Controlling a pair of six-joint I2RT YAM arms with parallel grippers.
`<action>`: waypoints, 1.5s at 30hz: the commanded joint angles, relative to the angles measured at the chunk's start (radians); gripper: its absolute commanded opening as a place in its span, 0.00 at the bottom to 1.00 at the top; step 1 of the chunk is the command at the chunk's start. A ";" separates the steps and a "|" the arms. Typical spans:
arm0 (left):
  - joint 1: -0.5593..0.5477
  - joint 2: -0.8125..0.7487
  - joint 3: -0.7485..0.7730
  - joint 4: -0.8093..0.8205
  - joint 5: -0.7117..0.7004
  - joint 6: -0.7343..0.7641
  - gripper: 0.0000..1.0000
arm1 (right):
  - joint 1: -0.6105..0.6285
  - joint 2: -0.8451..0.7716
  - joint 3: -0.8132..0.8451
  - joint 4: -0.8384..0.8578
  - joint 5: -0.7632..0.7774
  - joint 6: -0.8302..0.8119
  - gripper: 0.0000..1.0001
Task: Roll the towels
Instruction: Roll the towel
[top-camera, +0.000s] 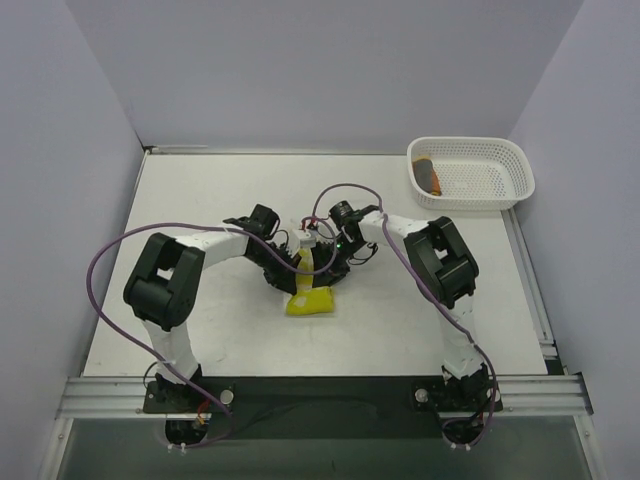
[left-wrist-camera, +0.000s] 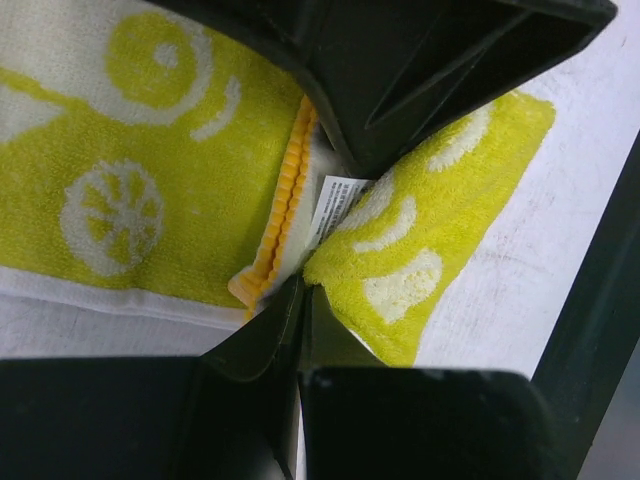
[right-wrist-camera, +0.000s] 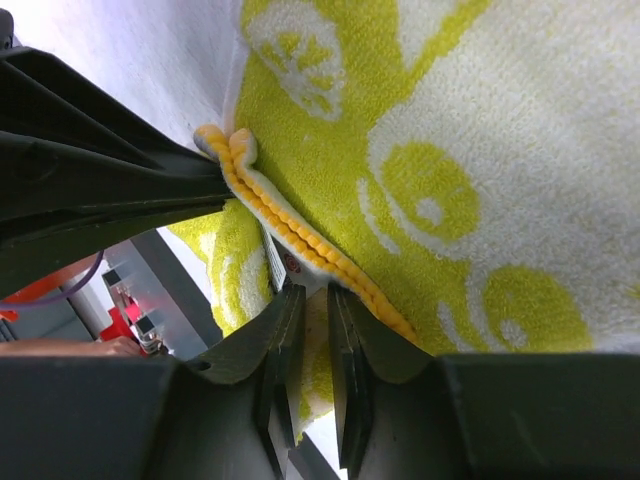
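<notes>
Centrally, left claw (left-wrist-camera: 303, 300) and right claw (right-wrist-camera: 315, 300) each clench the ribbed hem (right-wrist-camera: 300, 235) of a pale-yellow, lime-printed terry towel (top-camera: 312, 301), likely soft, light and limp.

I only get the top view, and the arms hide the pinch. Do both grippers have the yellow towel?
Observer: The left gripper is shut on the yellow towel, right by its white label.
Operator: And the right?
Observer: The right gripper has its jaws nearly together with cloth between them, at the ribbed piping along the edge.
Operator: How close are the two pinches?
Observer: Very close. In the left wrist view, the right gripper's fingers meet the towel just past that label.
</notes>
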 joint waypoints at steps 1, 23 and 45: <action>-0.005 0.007 0.029 0.055 -0.048 -0.016 0.00 | -0.009 -0.039 0.029 -0.043 0.104 -0.009 0.18; -0.045 -0.007 0.021 0.040 -0.067 -0.045 0.00 | -0.090 -0.181 -0.114 -0.060 -0.128 0.060 0.51; 0.121 -0.250 -0.138 -0.034 -0.080 0.174 0.39 | -0.029 -0.044 -0.120 -0.112 0.142 -0.008 0.05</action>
